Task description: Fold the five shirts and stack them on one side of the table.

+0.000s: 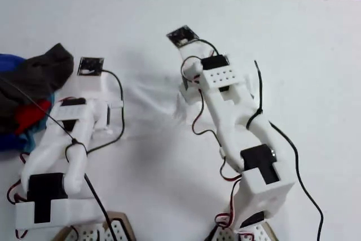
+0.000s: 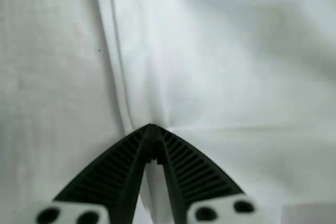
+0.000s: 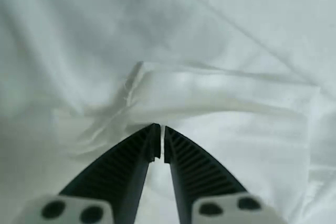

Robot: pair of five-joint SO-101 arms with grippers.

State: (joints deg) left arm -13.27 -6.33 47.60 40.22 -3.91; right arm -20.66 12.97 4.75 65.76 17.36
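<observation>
The left gripper [image 2: 153, 139] has its jaws pressed together on a raised fold of the white shirt [image 2: 236, 77], and the cloth runs away from the tips in a long straight ridge. The right gripper [image 3: 159, 140] is all but closed, with only a sliver of gap between the tips. It pinches a bunched edge of the white shirt, and a doubled-over flap of fabric lies just beyond it. In the high view the two arms reach out side by side over the table [image 1: 293, 32]. The white shirt lies spread beneath them and can be told from the white surface mainly by the creases between the arms. At the table's edge, beside one arm, sits a loose heap [image 1: 34, 94]: a grey shirt [image 1: 45, 69] on top, a red shirt [image 1: 29, 114] under it, and a blue shirt [image 1: 10, 63] at the rim. How many garments the heap holds cannot be counted. No folded stack shows anywhere, so the task looks to be at an early stage. The white shirt appears to be in one of its first folds, both grippers holding cloth for it. The crumpled heap is left to be spread, folded and stacked to one side.
</observation>
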